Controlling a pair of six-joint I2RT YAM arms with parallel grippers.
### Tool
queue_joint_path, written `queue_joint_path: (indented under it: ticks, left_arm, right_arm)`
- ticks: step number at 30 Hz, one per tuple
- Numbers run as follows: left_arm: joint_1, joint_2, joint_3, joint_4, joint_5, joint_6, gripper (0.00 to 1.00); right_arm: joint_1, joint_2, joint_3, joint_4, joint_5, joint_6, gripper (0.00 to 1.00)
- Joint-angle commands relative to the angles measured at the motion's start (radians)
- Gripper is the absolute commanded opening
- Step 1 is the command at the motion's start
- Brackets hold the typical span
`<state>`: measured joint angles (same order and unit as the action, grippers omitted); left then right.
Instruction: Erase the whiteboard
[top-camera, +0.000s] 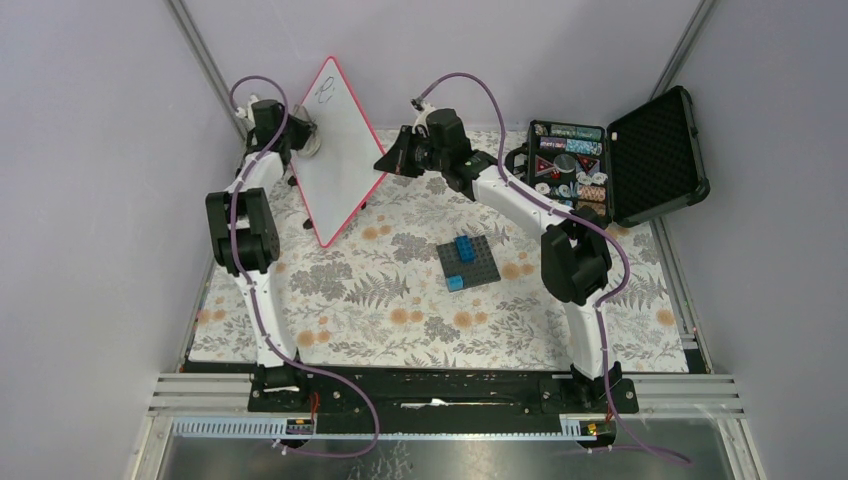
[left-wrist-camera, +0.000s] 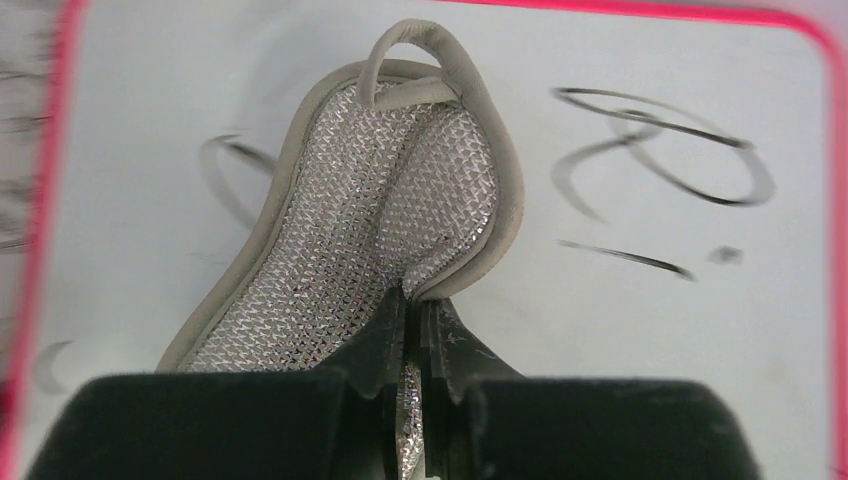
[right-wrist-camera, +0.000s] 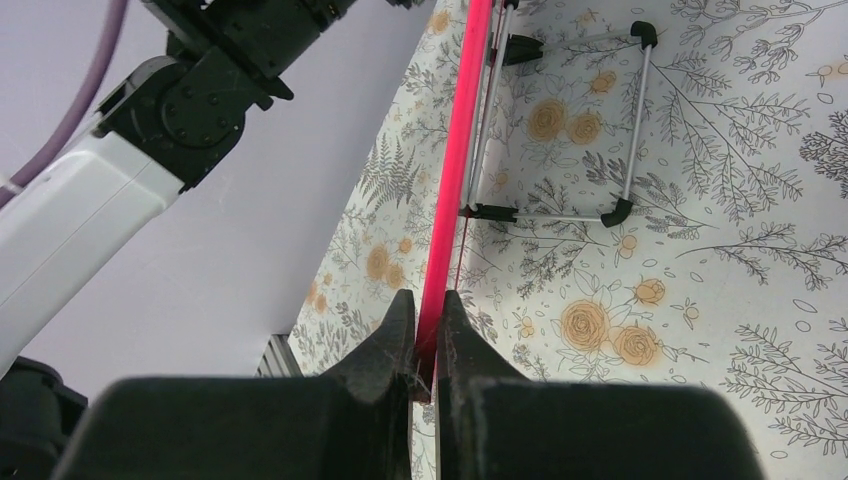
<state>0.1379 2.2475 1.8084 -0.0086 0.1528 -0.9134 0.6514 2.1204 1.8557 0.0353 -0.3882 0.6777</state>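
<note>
The whiteboard (top-camera: 338, 150), white with a red-pink frame, stands upright on the table, tilted on one corner. Black handwriting (left-wrist-camera: 660, 160) shows on its face, with fainter smeared marks at the left (left-wrist-camera: 225, 165). My left gripper (left-wrist-camera: 412, 300) is shut on a silver mesh cloth with grey trim (left-wrist-camera: 370, 210), which lies against the board's face. In the top view the left gripper (top-camera: 305, 140) sits at the board's left side. My right gripper (right-wrist-camera: 428, 300) is shut on the board's red edge (right-wrist-camera: 460, 130); it is at the board's right corner (top-camera: 385, 163).
A wire stand (right-wrist-camera: 570, 130) props the board from behind. A dark brick baseplate with blue bricks (top-camera: 468, 262) lies mid-table. An open black foam-lined case (top-camera: 610, 160) with small parts stands at the back right. The floral cloth (top-camera: 400, 310) covers the table.
</note>
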Motion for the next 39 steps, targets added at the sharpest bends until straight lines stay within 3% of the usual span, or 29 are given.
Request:
queue_joint_path:
  ticks: [1,18,25,31,39]
  left_arm:
    - [-0.077,-0.038,0.011,0.172,0.108,-0.094,0.00]
    - [0.124,0.244,0.152,0.100,0.050,-0.108,0.00]
    - [0.072,0.251,0.256,0.097,0.093,-0.121,0.00]
    - [-0.009,0.204,0.330,0.215,0.150,-0.168,0.00]
    - [-0.071,0.125,0.243,0.390,0.141,-0.255,0.00]
  right_arm:
    - [0.072,0.028,0.044,0.076,-0.348,-0.002,0.00]
    - [0.077,0.076,0.143,-0.014,-0.354,-0.033,0.00]
    - [0.082,0.099,0.166,-0.026,-0.365,-0.036,0.00]
    - [0.083,0.098,0.160,-0.026,-0.374,-0.042,0.00]
    - [0.084,0.082,0.148,-0.026,-0.374,-0.053,0.00]
